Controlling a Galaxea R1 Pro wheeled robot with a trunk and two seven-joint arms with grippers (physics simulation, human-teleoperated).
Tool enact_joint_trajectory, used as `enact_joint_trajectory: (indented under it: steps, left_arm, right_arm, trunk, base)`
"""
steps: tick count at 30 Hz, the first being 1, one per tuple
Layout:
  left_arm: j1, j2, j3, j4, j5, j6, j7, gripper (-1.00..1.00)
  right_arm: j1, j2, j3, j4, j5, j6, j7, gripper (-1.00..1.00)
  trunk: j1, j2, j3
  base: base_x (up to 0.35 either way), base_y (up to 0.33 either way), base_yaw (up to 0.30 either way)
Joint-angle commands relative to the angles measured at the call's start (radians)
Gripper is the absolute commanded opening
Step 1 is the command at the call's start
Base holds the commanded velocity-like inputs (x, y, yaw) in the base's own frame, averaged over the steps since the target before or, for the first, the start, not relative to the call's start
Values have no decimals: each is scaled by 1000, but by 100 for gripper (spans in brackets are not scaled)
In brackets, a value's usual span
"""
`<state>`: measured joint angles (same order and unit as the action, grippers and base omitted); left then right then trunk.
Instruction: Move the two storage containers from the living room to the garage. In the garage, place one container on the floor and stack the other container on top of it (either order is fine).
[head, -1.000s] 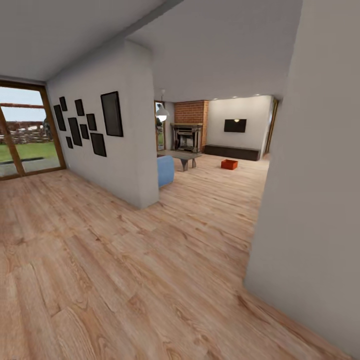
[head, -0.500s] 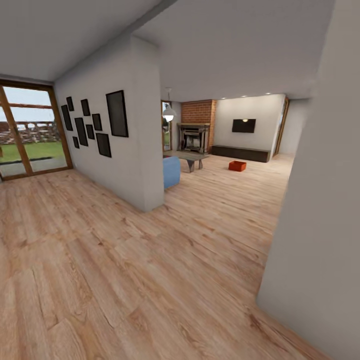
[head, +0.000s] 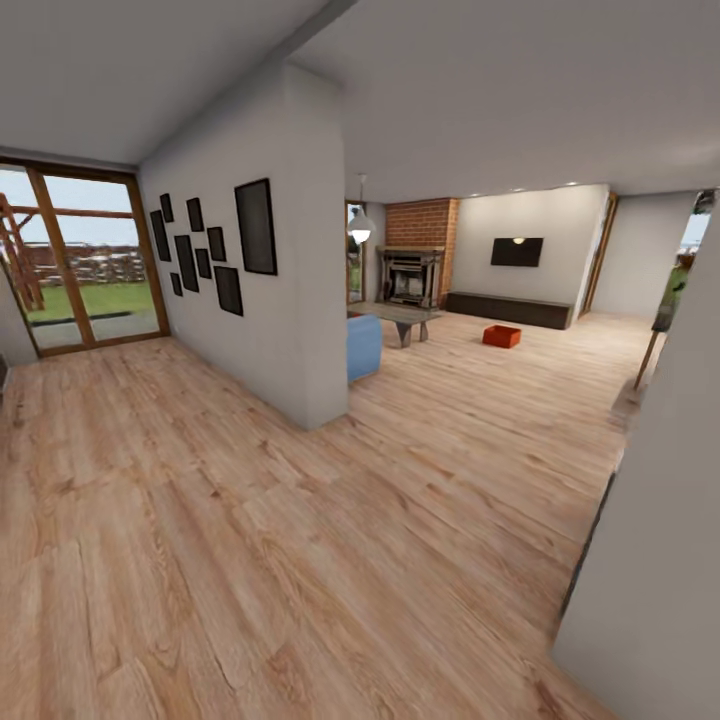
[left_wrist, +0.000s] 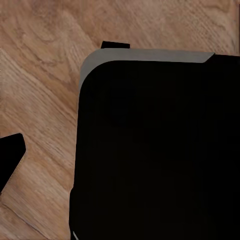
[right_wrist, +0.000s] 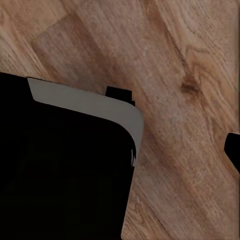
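1. One storage container (head: 502, 336) shows in the head view, an orange-red box sitting on the light wood floor (head: 300, 520) of the living room, just in front of the long dark cabinet (head: 510, 309) under the wall-mounted screen (head: 517, 251). It is far off across the room; a second box I cannot make out.
2. Over the last second the whole head view has swung: the white partition wall (head: 300, 300) with its black picture frames (head: 215, 255) has slid rightward, the near wall (head: 660, 500) on the right takes up less of the picture, and more of the room beyond has opened. That reads as the robot turning and rolling, not the things moving.
3. My judgement: this is the approach leg; nothing is picked up yet.
4. Between robot and box lie open planks. The partition corner, the blue sofa (head: 364, 346) end and the low coffee table (head: 405, 318) sit left of the straight line; the near wall crowds the right.
5. Both wrist views look down on planks and a dark body of the robot; whether either gripper's fingers are spread or closed I cannot tell.
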<state>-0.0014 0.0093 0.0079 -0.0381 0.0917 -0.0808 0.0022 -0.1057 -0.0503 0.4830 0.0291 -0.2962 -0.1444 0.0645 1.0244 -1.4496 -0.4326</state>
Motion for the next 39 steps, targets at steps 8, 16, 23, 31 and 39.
enact_joint_trajectory:
  steps: [8, 16, 23, 31, 39]
  left_arm:
    - [0, 0, 0, 0, 10, -2, 0, 100]
    - [0, 0, 0, 0, 10, -2, -1, 100]
    - [0, 0, 0, 0, 10, -2, 0, 100]
    - [0, 0, 0, 0, 10, -2, 1, 100]
    - [0, 0, 0, 0, 10, -2, 1, 100]
  right_arm:
    - [-1, 0, 6, 3, -11, -6, 7, 100]
    - [-1, 0, 6, 3, -11, -6, 8, 100]
    - [-1, 0, 6, 3, -11, -6, 8, 100]
    - [-1, 0, 6, 3, -11, -6, 8, 100]
    - [-1, 0, 6, 4, -11, -6, 8, 100]
  trunk:
    - [1, 0, -1]
    - [1, 0, -1]
    - [1, 0, -1]
    - [1, 0, -1]
    - [1, 0, -1]
  base:
    - [322, 0, 2]
    - [322, 0, 0]
    - [322, 0, 0]
    - [323, 0, 0]
    - [322, 0, 0]
